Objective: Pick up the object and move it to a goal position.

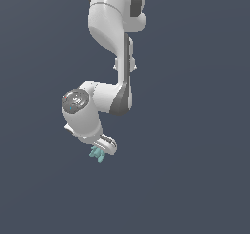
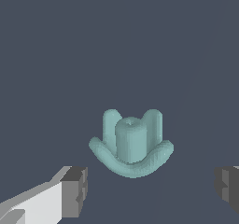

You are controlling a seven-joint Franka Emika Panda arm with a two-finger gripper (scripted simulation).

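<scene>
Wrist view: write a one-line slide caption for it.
Open gripper with fingers spread wide either side of a small teal pronged object, not touching it.

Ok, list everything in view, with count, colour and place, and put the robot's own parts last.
object: one, teal, lumpy with short prongs, on the floor, in line with the gap between the fingers; in the exterior view it shows just below the hand.
floor: one, plain dark grey-blue, fills the background of both views.
arm: one, white with dark grey joints, comes down from the top of the exterior view.
gripper: one, white with dark grey fingers, spread wide apart to either side of the object, not touching it.
</scene>
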